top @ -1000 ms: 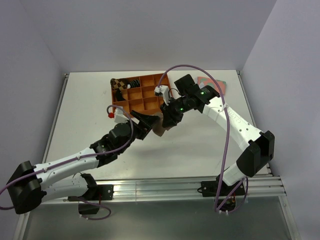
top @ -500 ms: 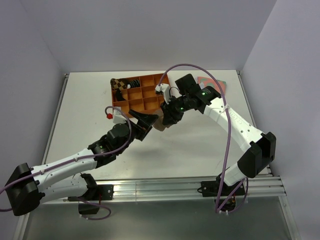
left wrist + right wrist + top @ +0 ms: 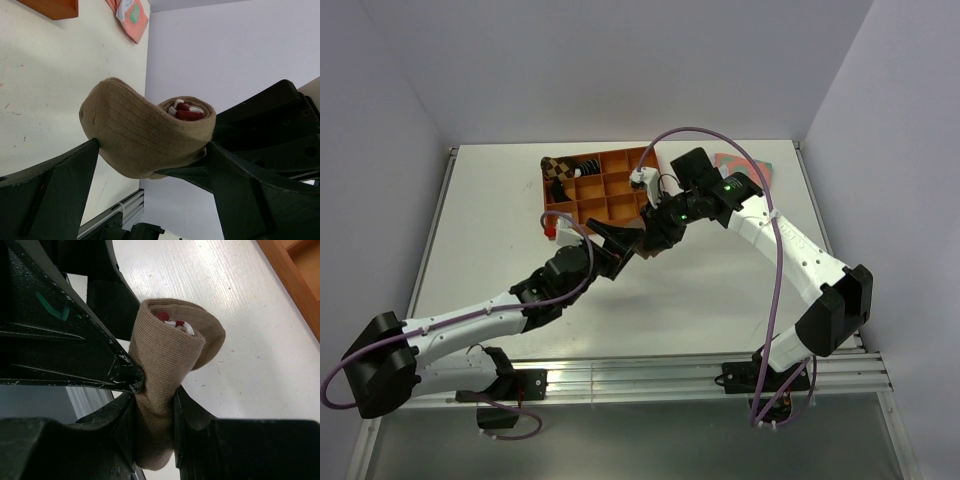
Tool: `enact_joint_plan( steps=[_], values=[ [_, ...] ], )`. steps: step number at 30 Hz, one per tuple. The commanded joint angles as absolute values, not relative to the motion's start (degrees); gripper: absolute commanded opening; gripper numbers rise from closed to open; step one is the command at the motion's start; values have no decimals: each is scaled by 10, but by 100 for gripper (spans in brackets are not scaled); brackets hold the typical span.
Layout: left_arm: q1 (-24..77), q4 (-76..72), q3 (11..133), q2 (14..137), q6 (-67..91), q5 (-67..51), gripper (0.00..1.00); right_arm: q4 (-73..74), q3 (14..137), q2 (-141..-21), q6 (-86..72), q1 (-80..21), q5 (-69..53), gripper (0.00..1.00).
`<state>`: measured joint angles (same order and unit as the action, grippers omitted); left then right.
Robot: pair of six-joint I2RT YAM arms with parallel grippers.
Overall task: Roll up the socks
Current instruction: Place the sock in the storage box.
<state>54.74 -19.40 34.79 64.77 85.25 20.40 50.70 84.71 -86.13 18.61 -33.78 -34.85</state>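
Tan sock, cuff barely visible inside

There were two robot arms, a left arm and a right arm, one orange compartment tray, one tan rolled sock, one brown checkered rolled sock, one black striped sock and one flat patch of pink-and-green socks.

Tan sock: rolled, maroon-and-white cuff tucked inside
Right gripper: jaws pinch its lower end
Bench: white, beneath
Orange tray: top-right corner
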Motion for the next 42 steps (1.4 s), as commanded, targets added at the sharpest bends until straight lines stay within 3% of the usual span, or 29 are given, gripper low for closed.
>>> enact_joint_plan(
  steps=[1, 12, 25, 30, 32, 35, 38, 41, 42],
  values=[
    [550, -242, 367, 654, 860, 202, 93, 504, 851, -837, 185, -345, -366, 0],
    [547, -271, 378, 677, 853, 192, 81, 514, 853, -842, 185, -349, -385, 0],
    [546, -306, 368, 679, 833, 188, 50, 540, 867, -865, 193, -349, -412, 0],
    [547, -309, 370, 681, 824, 179, 21, 539, 868, -870, 187, -349, -402, 0],
    [546, -308, 372, 685, 823, 178, 4, 536, 868, -871, 182, -349, -392, 0],
    [546, -310, 374, 688, 818, 173, 0, 532, 869, -874, 176, -349, -378, 0],
    [547, -308, 373, 691, 817, 174, 0, 526, 867, -871, 174, -349, -360, 7],
    [546, -303, 368, 687, 815, 182, 0, 518, 862, -864, 170, -349, -339, 25],
    [546, -302, 367, 686, 813, 185, 0, 516, 860, -860, 168, -349, -333, 35]
  ],
)
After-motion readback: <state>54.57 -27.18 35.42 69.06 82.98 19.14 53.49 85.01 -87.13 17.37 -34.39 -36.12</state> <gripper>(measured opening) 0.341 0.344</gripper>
